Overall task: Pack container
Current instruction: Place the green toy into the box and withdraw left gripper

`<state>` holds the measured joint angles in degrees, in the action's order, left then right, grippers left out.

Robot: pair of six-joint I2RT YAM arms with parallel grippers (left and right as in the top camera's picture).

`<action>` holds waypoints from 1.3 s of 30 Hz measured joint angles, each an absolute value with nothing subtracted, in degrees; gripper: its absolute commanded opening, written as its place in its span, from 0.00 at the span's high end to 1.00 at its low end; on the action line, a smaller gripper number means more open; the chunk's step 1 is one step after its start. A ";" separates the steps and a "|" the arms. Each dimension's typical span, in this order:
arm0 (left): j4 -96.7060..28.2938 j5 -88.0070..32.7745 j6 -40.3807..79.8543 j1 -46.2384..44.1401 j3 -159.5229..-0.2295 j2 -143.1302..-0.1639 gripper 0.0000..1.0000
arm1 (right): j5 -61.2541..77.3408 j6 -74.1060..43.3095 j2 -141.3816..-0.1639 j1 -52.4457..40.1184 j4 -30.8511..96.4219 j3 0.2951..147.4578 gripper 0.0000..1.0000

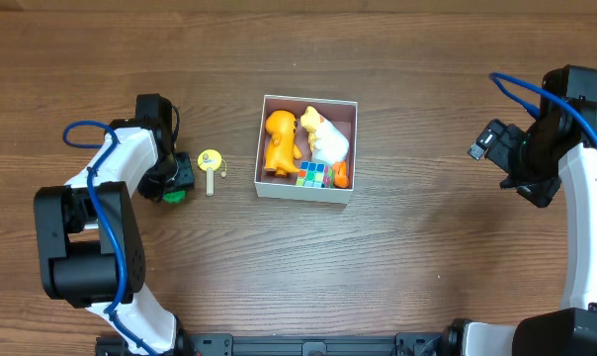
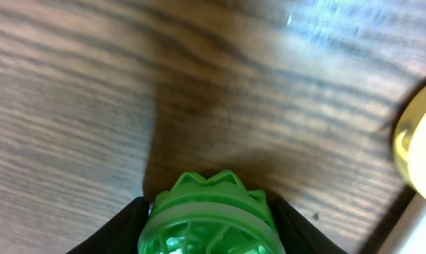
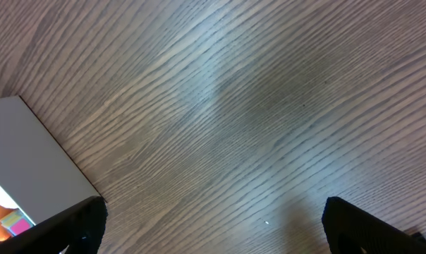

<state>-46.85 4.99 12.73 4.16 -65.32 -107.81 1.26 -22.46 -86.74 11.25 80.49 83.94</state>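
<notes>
My left gripper (image 2: pixel 209 229) is clamped on the green toy (image 2: pixel 209 215), low over the desk (image 1: pixel 427 267) and well left of the container (image 1: pixel 350 107). My right gripper (image 3: pixel 213 212) hangs with its fingers spread wide and nothing between them, over bare wood well right of the container.

My main worry is the grip. The green toy is round, glossy plastic, so I expect it could squirm or pop out under a hard squeeze or a quick swing. The yellow toy (image 1: pixel 211 161) lies between me and the container, and a low carry could knock it away. The container is crowded too. An orange toy (image 1: pixel 278 143), a white toy (image 1: pixel 328 138) and a cube (image 1: pixel 312 175) fill most of it, so a drop could bounce off them and over the shallow wall. The thin wall would probably slide if I clip it.

The green toy looks translucent, with a latticed body, a smooth band and a toothed crown. The yellow toy is a disc on a pale stick. The orange and white toys are smooth and rounded, and the cube has small coloured tiles. The desk is dark, matte wood grain.
</notes>
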 measured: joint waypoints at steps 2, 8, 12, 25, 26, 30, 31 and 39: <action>-48.38 4.93 12.67 4.16 -65.52 -107.81 0.63 | 1.26 -22.44 -86.74 11.25 80.40 83.94 0.00; -55.92 4.91 12.64 4.16 -68.49 -108.97 0.69 | 1.23 -22.44 -86.74 11.25 80.34 83.94 0.00; -63.09 2.70 11.57 4.16 -76.34 -109.65 0.69 | 1.23 -22.41 -86.76 11.25 79.75 83.92 0.00; -78.65 -9.06 5.89 -6.81 -111.35 -109.67 0.67 | 1.32 -22.44 -86.74 11.25 78.00 83.92 0.00; -78.06 -9.06 5.48 -9.32 -112.27 -109.67 0.65 | 1.34 -22.44 -86.76 11.25 78.00 83.92 0.00; -73.17 -7.55 4.25 -20.60 -112.31 -109.67 0.58 | 1.52 -22.46 -86.74 11.25 77.60 83.92 0.00; -71.07 -6.76 4.16 -23.29 -111.63 -109.67 0.55 | 1.50 -22.44 -86.74 11.25 77.62 83.92 0.00; -57.95 1.13 6.09 -36.10 -98.63 -110.43 0.57 | 1.54 -22.41 -86.74 11.25 77.67 83.92 0.00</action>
